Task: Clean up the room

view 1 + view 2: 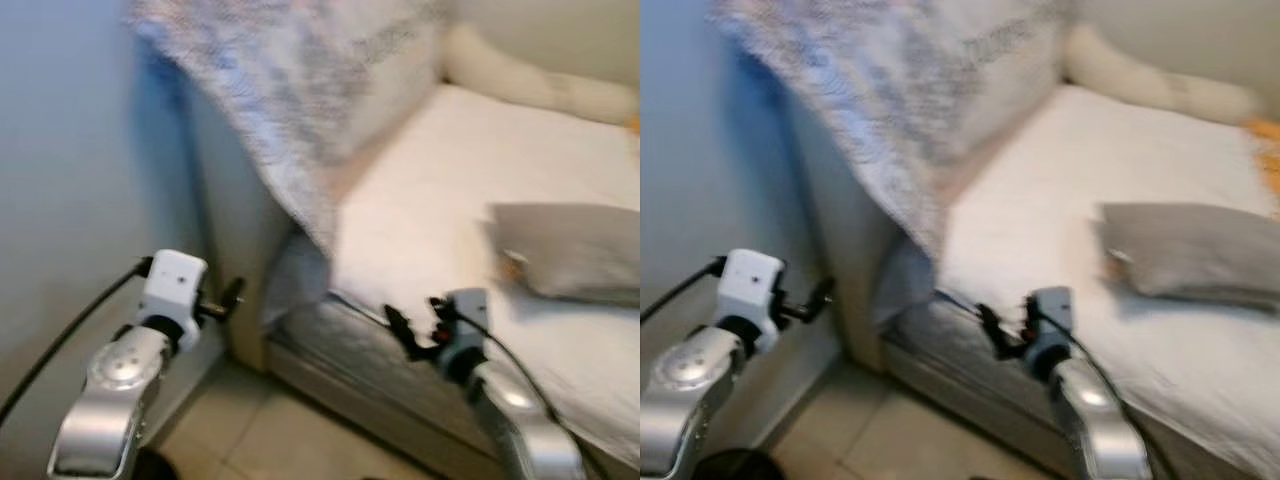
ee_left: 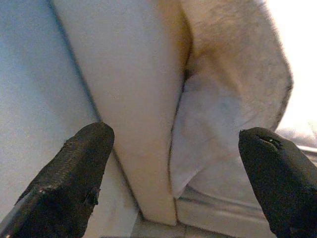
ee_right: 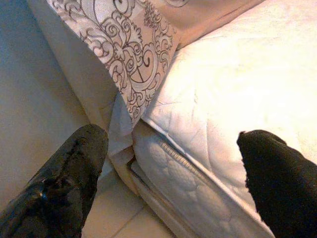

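The left gripper [image 2: 171, 148] hangs with its fingers [image 2: 74, 173] spread wide and empty, low beside the wall [image 1: 70, 150], pointing at the headboard [image 2: 133, 99] end of the bed. The right gripper [image 3: 171, 153] is likewise spread and empty, held near the mattress [image 3: 237, 99] edge above its quilted side. A patterned blanket [image 3: 129, 49] drapes over the headboard and hangs down onto the mattress corner. Farther right on the mattress lies a grey pillow [image 1: 565, 250], well apart from both grippers. A cream bolster [image 1: 530, 80] runs along the far side. Below is tiled floor [image 1: 270, 430].
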`<state>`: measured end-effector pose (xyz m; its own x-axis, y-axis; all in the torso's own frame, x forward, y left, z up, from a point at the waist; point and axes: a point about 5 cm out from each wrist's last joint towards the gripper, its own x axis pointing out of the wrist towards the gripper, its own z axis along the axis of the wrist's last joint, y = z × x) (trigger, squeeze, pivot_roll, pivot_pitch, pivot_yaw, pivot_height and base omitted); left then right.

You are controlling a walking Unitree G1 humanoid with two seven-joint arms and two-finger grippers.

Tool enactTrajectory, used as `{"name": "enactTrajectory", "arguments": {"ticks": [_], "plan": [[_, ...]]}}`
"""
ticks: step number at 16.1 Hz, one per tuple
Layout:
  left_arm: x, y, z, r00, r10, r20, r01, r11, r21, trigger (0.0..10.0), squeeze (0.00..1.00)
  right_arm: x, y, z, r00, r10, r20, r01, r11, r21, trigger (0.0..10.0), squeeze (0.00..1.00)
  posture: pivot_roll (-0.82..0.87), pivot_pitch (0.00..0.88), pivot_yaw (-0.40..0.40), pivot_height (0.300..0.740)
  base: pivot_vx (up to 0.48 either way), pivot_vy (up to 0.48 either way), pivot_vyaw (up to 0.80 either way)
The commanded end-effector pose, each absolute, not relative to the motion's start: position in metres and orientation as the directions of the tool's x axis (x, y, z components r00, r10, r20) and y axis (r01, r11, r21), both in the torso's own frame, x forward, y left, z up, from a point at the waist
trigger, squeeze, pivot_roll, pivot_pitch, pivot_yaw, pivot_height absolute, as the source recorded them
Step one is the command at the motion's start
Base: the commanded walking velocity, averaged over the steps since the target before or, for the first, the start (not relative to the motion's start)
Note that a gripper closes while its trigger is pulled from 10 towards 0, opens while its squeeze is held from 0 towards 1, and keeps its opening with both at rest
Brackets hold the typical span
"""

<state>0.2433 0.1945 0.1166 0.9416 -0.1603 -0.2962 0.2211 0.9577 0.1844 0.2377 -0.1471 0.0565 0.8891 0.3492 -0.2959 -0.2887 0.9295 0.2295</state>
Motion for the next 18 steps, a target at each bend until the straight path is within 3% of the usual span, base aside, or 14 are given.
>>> {"name": "enactTrajectory", "arguments": {"ticks": [1, 8, 12, 13, 18], "plan": [[0.247, 0.188, 0.119, 0.945, -0.179, -0.274, 0.235, 0.954, 0.187, 10.0, 0.00, 0.242, -0.157, 0.060, 0.915, 0.296, -0.275, -0.237, 0.945, 0.227, 10.0, 1.00, 0.03, 0.000, -0.048, 0.740, 0.000, 0.000, -0.74], [0.251, 0.178, 0.126, 0.956, -0.203, -0.212, 0.243, 0.953, 0.183, 10.0, 0.00, 0.250, -0.160, 0.060, 0.947, 0.226, -0.227, -0.163, 0.950, 0.266, 10.0, 1.00, 0.05, 0.000, -0.058, 0.740, 0.000, 0.000, -0.68], [0.252, 0.188, 0.124, 0.972, -0.118, -0.202, 0.159, 0.968, 0.196, 10.0, 0.00, 0.253, -0.164, 0.058, 0.969, 0.084, -0.234, -0.027, 0.971, 0.237, 10.0, 1.00, 0.06, 0.000, -0.066, 0.740, 0.000, 0.000, 0.00], [0.254, 0.189, 0.126, 0.976, -0.106, -0.190, 0.142, 0.972, 0.185, 10.0, 0.00, 0.254, -0.161, 0.062, 0.969, 0.096, -0.226, -0.046, 0.975, 0.216, 10.0, 0.00, 0.03, 0.000, -0.059, 0.740, 0.000, 0.000, 0.00], [0.257, 0.188, 0.124, 0.978, -0.103, -0.183, 0.136, 0.975, 0.178, 10.0, 0.00, 0.262, -0.165, 0.071, 0.975, 0.088, -0.202, -0.047, 0.980, 0.196, 10.0, 0.00, 0.02, 0.000, -0.066, 0.740, 0.000, -0.061, 0.00]]}}
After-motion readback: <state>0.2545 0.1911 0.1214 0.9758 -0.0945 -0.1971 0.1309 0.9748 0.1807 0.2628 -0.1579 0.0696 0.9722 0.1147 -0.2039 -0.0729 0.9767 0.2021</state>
